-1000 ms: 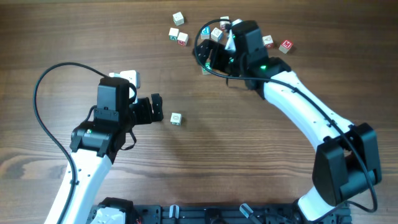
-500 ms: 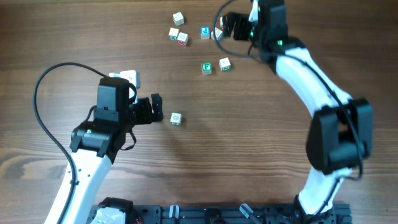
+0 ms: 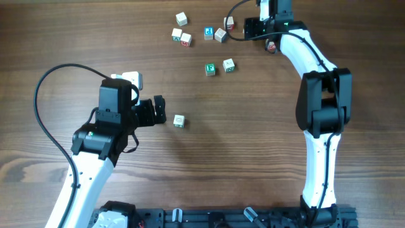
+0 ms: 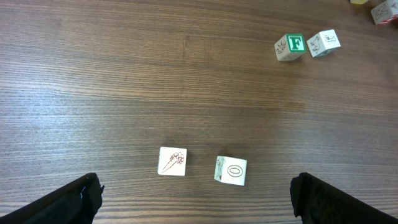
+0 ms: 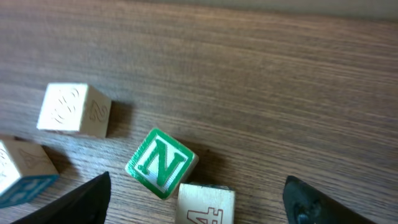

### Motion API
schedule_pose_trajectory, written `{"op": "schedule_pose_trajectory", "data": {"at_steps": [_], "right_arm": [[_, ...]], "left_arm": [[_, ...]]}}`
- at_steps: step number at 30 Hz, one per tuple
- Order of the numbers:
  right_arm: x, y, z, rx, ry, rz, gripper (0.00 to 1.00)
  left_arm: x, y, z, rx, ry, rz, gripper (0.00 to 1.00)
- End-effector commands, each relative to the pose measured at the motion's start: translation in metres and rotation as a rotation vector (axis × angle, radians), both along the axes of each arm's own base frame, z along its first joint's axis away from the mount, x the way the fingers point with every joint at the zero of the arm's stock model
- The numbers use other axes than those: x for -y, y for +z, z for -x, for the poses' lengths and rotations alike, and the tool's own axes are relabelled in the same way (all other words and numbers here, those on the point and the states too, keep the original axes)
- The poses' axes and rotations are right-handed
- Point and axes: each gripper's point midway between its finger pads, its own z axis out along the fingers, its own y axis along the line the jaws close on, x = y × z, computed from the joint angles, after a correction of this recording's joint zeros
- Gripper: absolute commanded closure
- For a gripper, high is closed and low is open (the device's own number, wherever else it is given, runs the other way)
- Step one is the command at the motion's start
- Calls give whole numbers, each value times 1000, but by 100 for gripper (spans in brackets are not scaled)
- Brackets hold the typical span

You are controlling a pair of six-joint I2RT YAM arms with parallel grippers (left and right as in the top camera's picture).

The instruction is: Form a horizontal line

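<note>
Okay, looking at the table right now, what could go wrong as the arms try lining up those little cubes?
1. The open left claw is aimed at two pale cubes, the sketched cube and the O cube, lying apart; closing could skew them instead of joining them.
2. The open right claw hovers over a crowded patch; it might catch the green N cube, right beside the 4 cube.
</note>
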Motion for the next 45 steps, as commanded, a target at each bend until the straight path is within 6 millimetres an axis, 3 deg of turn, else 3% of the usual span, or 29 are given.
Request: {"op": "schedule_pose_trajectory", "data": {"at_steps": [1, 2, 7, 10, 12, 15, 18, 20, 23, 26, 29, 32, 35, 36, 38, 42, 45], "right_arm": [[0, -20, -2, -16, 33, 45, 23], [0, -23, -1, -22, 31, 47, 32], [11, -28, 1, -37, -7, 100, 46], [11, -30, 4, -51, 1, 110, 67], [7, -20, 5, -45, 3, 106, 80], [-2, 22, 9, -15, -22, 65, 87], [-24, 74, 33, -35, 9, -22, 89], [-48, 108, 69, -109, 58, -117, 89], [-78, 129, 130, -308, 95, -275, 94], [-105, 108, 194, -570, 162, -316, 94], [-125, 63, 238, -715, 191, -263, 95], [-155, 4, 284, -834, 144, -271, 95], [-180, -11, 302, -851, 157, -299, 95], [-195, -17, 312, -842, 185, -294, 95], [-203, -28, 325, -841, 134, -243, 95], [-210, -39, 335, -818, 66, -192, 95], [-224, -39, 331, -780, 80, -227, 91]], "left_arm": [[4, 8, -2, 19, -4, 19, 0], [4, 8, -2, 19, -4, 19, 0], [4, 8, -2, 19, -4, 19, 0], [4, 8, -2, 19, -4, 19, 0], [4, 8, -2, 19, -4, 19, 0], [4, 8, -2, 19, -4, 19, 0], [4, 8, -2, 19, -4, 19, 0], [4, 8, -2, 19, -4, 19, 0], [4, 8, -2, 19, -4, 19, 0], [-9, 9, -6, 36, 45, -39, 0], [-11, 11, -9, 52, 54, -45, 0], [-11, 11, -9, 52, 53, -44, 0], [-13, 11, -9, 51, 60, -52, 0], [-22, 11, -10, 55, 94, -82, 0], [-38, 8, -9, 39, 143, -89, 0], [-85, -10, -2, -58, 349, -29, 0], [-102, -34, -2, -158, 408, 108, 0]]}}
